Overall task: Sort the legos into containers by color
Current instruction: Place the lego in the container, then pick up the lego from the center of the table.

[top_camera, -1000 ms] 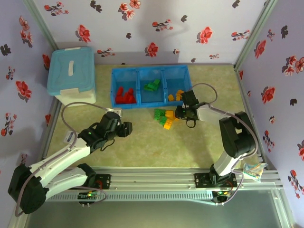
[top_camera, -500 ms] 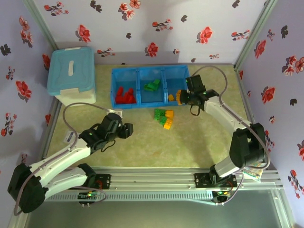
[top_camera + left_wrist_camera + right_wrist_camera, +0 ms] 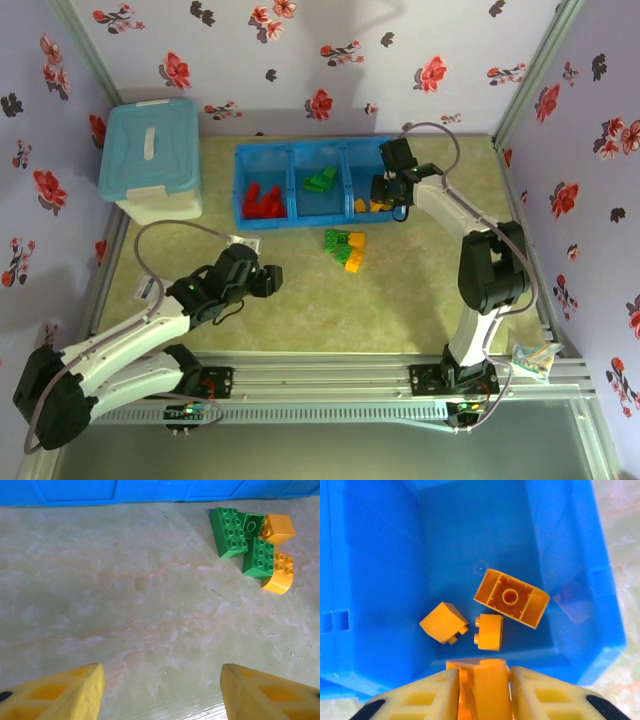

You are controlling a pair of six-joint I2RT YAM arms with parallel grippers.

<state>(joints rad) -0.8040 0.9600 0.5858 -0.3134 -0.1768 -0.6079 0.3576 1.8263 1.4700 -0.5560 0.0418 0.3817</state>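
Two fingers (image 3: 60,690) of your left gripper (image 3: 161,675) stand wide apart over the table (image 3: 125,605), toward its near left side, and hold nothing. Past it, near the middle of the table, five legos (image 3: 252,545) lie bunched up: three green and two orange, just in front of the tray (image 3: 290,150) and not touching it. Your right gripper (image 3: 384,198) hangs over the tray's right bin. Its jaws are narrow and pinch one orange lego (image 3: 486,687). Three more orange legos (image 3: 510,598) lie on the floor of that bin below it. The middle bin has green legos (image 3: 320,181) and the left bin has red legos (image 3: 262,203). The tray sits along the far edge. A pale blue box (image 3: 150,155) sits in the far left corner.
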